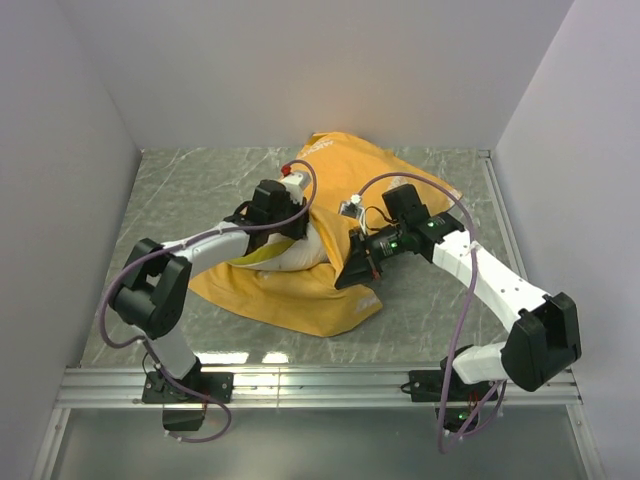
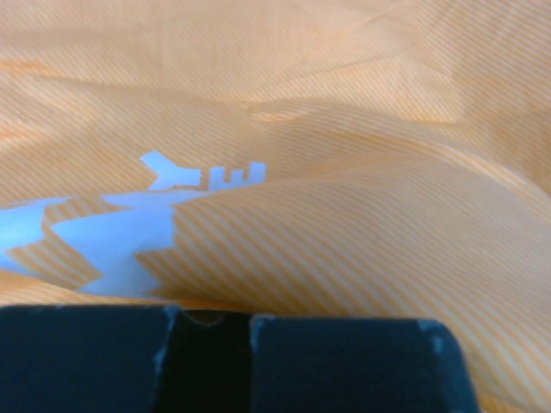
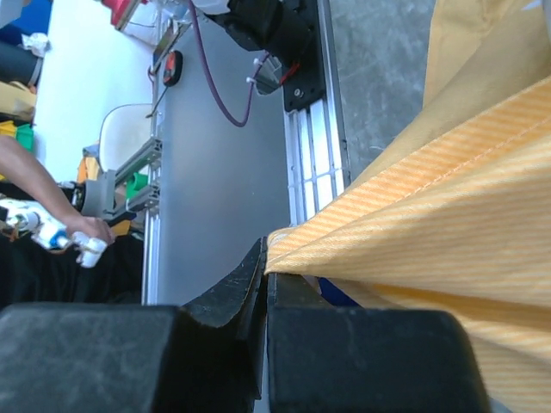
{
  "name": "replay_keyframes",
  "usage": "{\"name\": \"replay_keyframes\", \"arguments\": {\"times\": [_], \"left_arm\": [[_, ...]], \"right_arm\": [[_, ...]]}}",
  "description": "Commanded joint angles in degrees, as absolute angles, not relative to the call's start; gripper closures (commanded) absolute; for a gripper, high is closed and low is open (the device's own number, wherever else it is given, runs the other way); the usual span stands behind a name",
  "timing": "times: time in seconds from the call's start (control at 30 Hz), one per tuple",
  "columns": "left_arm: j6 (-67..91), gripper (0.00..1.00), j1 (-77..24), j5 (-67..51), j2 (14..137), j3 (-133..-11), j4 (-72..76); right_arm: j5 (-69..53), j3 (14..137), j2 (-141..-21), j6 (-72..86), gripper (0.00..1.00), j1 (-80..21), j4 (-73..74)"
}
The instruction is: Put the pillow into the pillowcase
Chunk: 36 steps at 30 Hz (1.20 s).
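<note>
right gripper is pinched shut on the pillowcase hem. left gripper is closed too, tight against the pillowcase, can't tell if it has cloth. the pillow pokes from the pillowcase mouth between them, so i'd hold that hem up and taut, then feed it deeper.

The pillowcase lies crumpled at the middle of the table, orange-yellow side outward. Its cloth is finely striped with pale block prints, and a sliver of blue shows under one hemmed edge. Only a small part of the cream-white pillow shows among the folds, with orange cloth above and below it.
</note>
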<state>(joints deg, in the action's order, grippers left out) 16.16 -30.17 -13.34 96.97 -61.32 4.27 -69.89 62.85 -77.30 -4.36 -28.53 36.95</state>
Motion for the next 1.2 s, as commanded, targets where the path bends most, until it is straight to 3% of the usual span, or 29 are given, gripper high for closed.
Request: {"name": "replay_keyframes", "arguments": {"times": [0.0, 0.07, 0.1, 0.13, 0.17, 0.2, 0.23, 0.27, 0.3, 0.33, 0.37, 0.53, 0.7, 0.8, 0.87, 1.03, 1.17], "left_arm": [[20.83, 1.00, -28.92, -7.19, 100.90, -62.14, 5.54], [17.42, 0.91, -28.83, -16.49, 100.99, -63.71, 3.18], [11.22, 0.72, -28.74, -20.53, 100.46, -64.24, -2.32], [6.81, 0.62, -28.74, -28.66, 99.59, -64.68, -5.94], [1.90, 0.53, -28.65, -32.31, 96.45, -64.77, -9.54], [-10.25, 0.37, -28.74, -36.17, 94.42, -64.60, -19.50], [-16.90, 0.32, -28.74, -38.82, 92.31, -64.69, -24.91], [-26.71, 0.05, -28.57, -41.20, 88.37, -65.21, -30.79], [-30.90, 0.01, -28.22, -41.83, 86.59, -65.56, -35.46], [-34.59, 0.01, -27.78, -42.36, 83.44, -66.00, -44.56], [-38.11, 0.01, -26.03, -43.84, 81.84, -66.53, -47.61], [-37.19, 0.02, -14.18, -45.10, 74.46, -65.58, -56.34], [-32.26, 0.14, -5.55, -37.20, 72.16, -58.90, -53.44], [-29.97, 0.35, -4.39, -30.87, 75.93, -55.64, -51.42], [-27.44, 0.42, -3.96, -30.32, 79.88, -53.80, -46.97], [-21.19, 0.44, -4.22, -34.69, 95.40, -62.79, -38.24], [-17.58, 0.41, -3.96, -39.88, 102.56, -73.72, -36.48]], "right_arm": [[-77.62, 64.86, -74.78, -4.28, 0.93, -31.11, 36.63], [-76.12, 68.01, -76.63, -9.90, 0.59, -30.50, 46.62], [-74.90, 69.68, -78.82, -18.55, 0.49, -29.37, 51.72], [-73.23, 72.92, -79.97, -22.63, 0.42, -28.75, 56.47], [-72.60, 74.78, -82.16, -26.76, 0.41, -27.78, 65.82], [-72.16, 76.45, -83.22, -34.29, 0.40, -25.86, 70.09], [-70.59, 79.86, -84.10, -37.41, 0.37, -24.62, 73.88], [-69.18, 81.81, -86.03, -39.36, 0.36, -23.57, 78.96], [-67.86, 83.74, -86.91, -41.29, 0.33, -22.60, 80.49], [-67.07, 87.33, -87.71, -41.74, 0.31, -20.33, 81.55], [-65.76, 88.41, -88.24, -40.79, 0.19, -19.52, 80.08], [-51.54, 82.74, -84.82, -18.14, 0.18, -21.87, 51.51], [-38.08, 77.18, -87.70, -13.19, 0.18, -28.38, 43.33], [-33.51, 73.59, -91.40, -11.09, 0.18, -29.27, 39.91], [-31.65, 71.55, -92.98, -10.37, 0.18, -29.35, 37.45], [-34.01, 68.29, -91.59, -10.72, 0.17, -30.84, 37.52], [-27.28, 77.06, -89.13, -11.08, 0.15, -31.11, 39.29]]}}
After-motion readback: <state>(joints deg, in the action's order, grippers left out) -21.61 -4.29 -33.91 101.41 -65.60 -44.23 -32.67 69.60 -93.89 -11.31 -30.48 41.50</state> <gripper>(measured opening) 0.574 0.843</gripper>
